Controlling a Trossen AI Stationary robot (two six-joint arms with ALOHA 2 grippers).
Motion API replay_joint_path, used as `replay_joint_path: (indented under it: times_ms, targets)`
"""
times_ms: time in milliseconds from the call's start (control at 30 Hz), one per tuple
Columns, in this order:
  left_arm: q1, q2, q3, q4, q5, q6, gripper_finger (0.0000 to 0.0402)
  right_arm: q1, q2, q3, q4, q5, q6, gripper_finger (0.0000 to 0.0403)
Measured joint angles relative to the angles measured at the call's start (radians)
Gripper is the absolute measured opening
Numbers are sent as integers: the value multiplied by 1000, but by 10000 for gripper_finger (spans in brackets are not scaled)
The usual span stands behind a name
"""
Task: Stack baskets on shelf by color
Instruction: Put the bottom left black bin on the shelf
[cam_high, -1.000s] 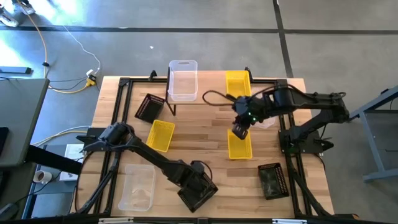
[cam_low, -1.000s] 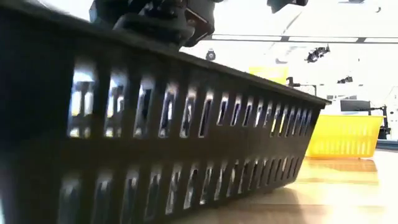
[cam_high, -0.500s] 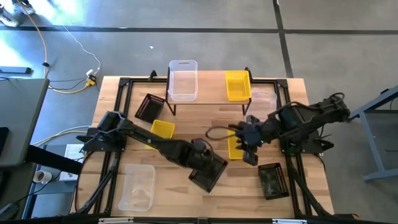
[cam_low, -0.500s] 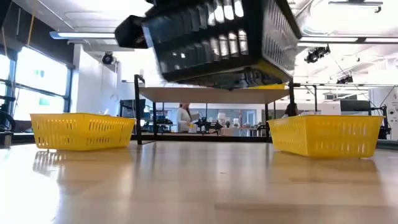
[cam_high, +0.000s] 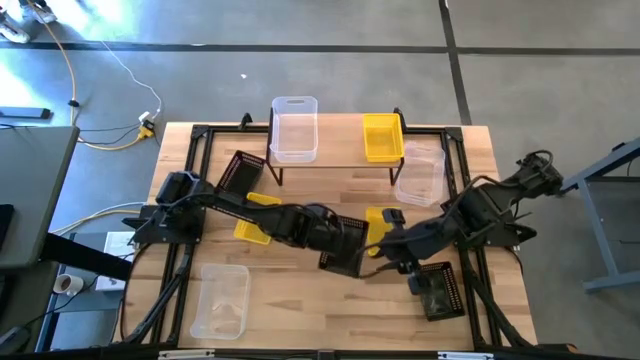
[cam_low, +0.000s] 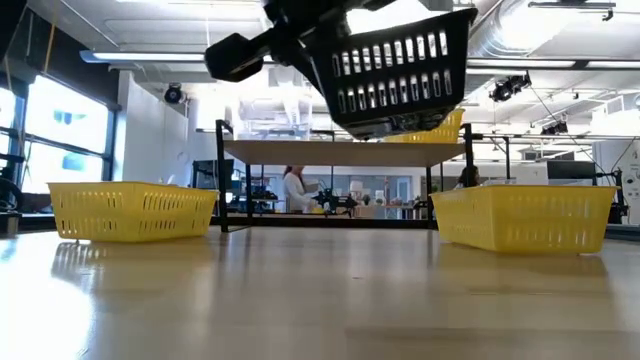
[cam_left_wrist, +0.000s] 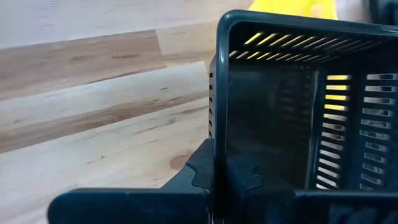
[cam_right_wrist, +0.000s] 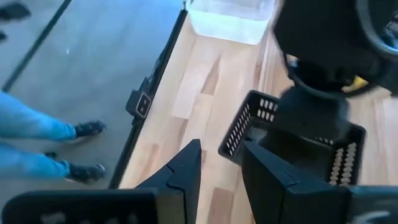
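Clear baskets: three — one on the shelf (cam_high: 293, 128), one by the shelf's right end (cam_high: 420, 175), one at the table's near left (cam_high: 221, 299).
Yellow baskets: three (cam_high: 382, 137) (cam_high: 257, 217) (cam_high: 379, 226).
Black mesh baskets: three (cam_high: 240, 172) (cam_high: 344, 243) (cam_high: 437, 290).
Shelf (cam_high: 330, 159): one.
Robot arms: two.

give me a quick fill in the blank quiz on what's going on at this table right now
1. The left hand grips a ____ mesh basket by its wall and holds it off the table.
2. On the shelf stand a clear basket and a ____ one.
3. The right hand has nothing between its fingers and hovers over another ____ basket near the table's right edge.

Missing words: black; yellow; black
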Motion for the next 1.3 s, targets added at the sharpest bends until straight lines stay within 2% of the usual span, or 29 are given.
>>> replay_joint_path:
  times_ms: [233,433,600,800,1133,1300]
  targets:
    - [9,0,0,6,23,-81,1,-1,68,0,12,-8,-126,102]
    - [22,0,0,0,37,-106,0,-1,146,0,25,-11,-151,129]
    - [47,0,0,1,70,-105,0,-1,203,0,24,23,-154,145]
    - [46,-3,0,13,68,-86,0,-7,254,0,9,87,-154,145]
    - [53,-3,0,69,52,-48,0,-38,321,0,-18,65,-122,144]
    - [55,-3,-1,74,45,-34,0,-48,342,2,-51,97,-93,144]
